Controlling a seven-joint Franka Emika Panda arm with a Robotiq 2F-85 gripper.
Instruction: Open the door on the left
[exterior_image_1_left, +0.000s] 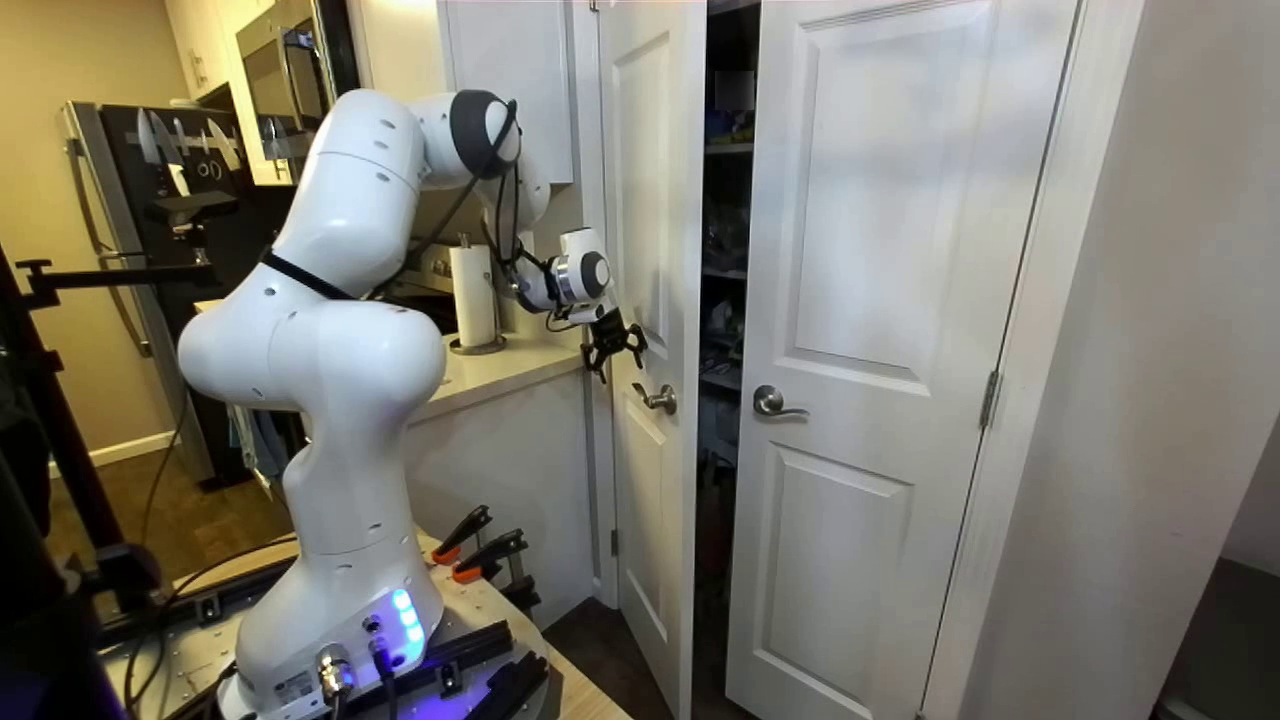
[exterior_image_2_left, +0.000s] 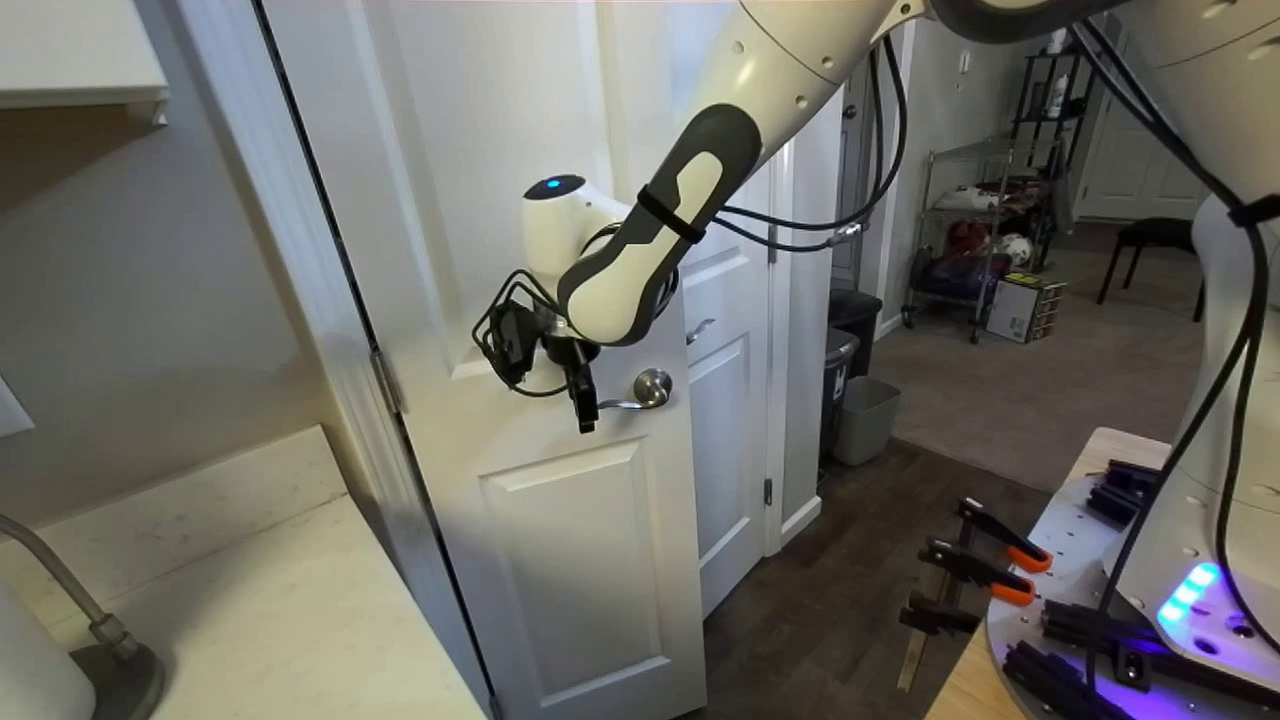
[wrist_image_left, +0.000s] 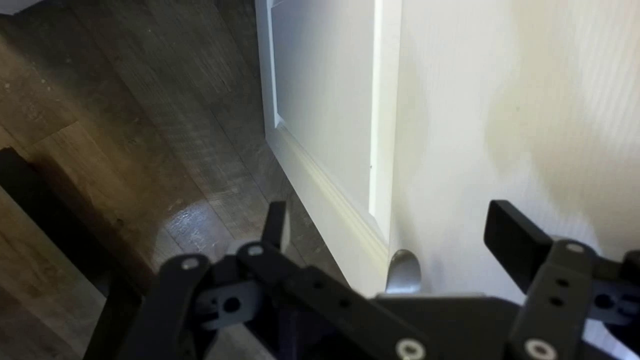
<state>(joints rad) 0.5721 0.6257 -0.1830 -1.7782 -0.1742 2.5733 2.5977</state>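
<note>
The left door is a tall white panelled door; it shows in both exterior views (exterior_image_1_left: 645, 200) (exterior_image_2_left: 570, 570) and in the wrist view (wrist_image_left: 445, 150). It stands ajar, with a dark gap along its handle edge. Its silver handle (exterior_image_1_left: 660, 400) (exterior_image_2_left: 652, 387) is a lever on a round rose, pointing toward the hinge side. My gripper (exterior_image_1_left: 622, 366) (exterior_image_2_left: 586, 424) (wrist_image_left: 387, 220) is open and empty, close to the door face by the lever. In the wrist view the lever's rounded end (wrist_image_left: 404, 272) shows between the fingers, near the palm; the palm hides its rest. I cannot tell whether they touch.
The matching right door (exterior_image_1_left: 890, 230) (exterior_image_2_left: 725, 420) has its own lever (exterior_image_1_left: 775, 402). Dark shelves (exterior_image_1_left: 728, 235) show between the doors. A counter (exterior_image_1_left: 500, 378) (exterior_image_2_left: 250, 620) with a paper towel roll (exterior_image_1_left: 473, 300) adjoins the left door's hinge side. Clamps (exterior_image_1_left: 490, 555) (exterior_image_2_left: 970, 565) stick out from my base table.
</note>
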